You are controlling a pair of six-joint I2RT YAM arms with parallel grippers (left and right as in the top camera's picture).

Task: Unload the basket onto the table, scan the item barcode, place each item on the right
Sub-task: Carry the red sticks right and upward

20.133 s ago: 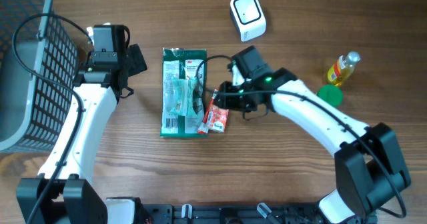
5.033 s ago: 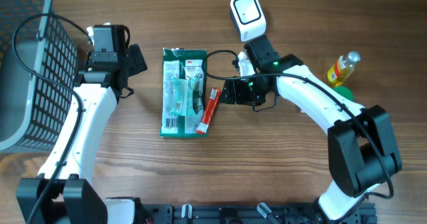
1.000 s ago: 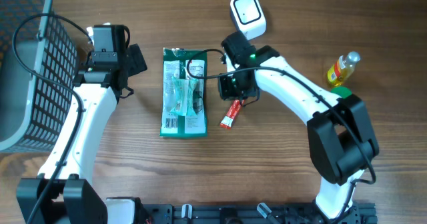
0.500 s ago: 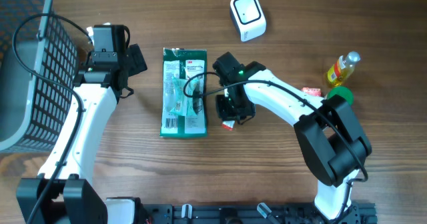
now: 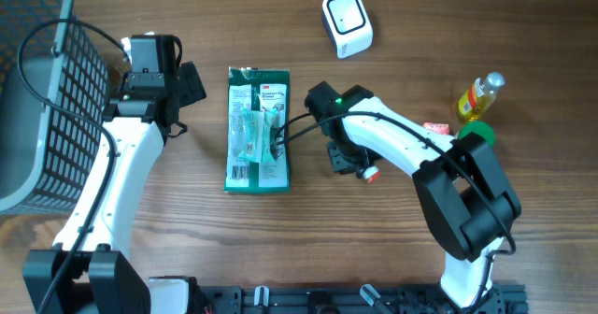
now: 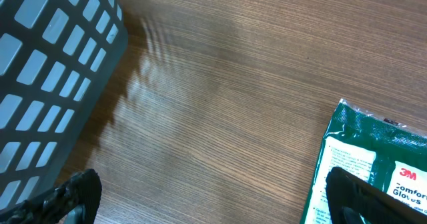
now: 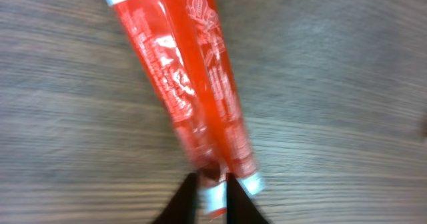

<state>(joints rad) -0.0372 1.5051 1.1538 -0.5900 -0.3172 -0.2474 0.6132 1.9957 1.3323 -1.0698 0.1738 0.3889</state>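
The right gripper (image 7: pixel 212 199) is clenched on the lower end of a red packet (image 7: pixel 193 91). In its wrist view the two dark fingers (image 7: pixel 181 203) pinch the packet's white-edged end, and the rest of it runs up and to the left, over the wood of the surface (image 5: pixel 392 249). The picture is blurred, so I cannot tell whether the packet touches the surface or hangs just above it.

From overhead the gripper sits near the middle of the surface, just right of a green glove pack (image 5: pixel 258 129) that lies flat with its long side running top to bottom. Most of the packet is hidden under the gripper there. Only a small red and white tip shows at its lower right side. The scanner (image 5: pixel 347 21), a white box with a dark face, stands well apart from the packet, up near the far edge.

To the right stand a yellow bottle (image 5: pixel 478 96) and a green lid (image 5: pixel 464 132) just beside it, with a small pink thing (image 5: pixel 435 127) near them.

The left gripper (image 6: pixel 217 194) is released, its fingertips spread wide at the lower corners of its wrist view with bare wood between them. It hangs between the grey basket (image 6: pixel 47 84) on the left and the corner of the glove pack on the right, touching neither.
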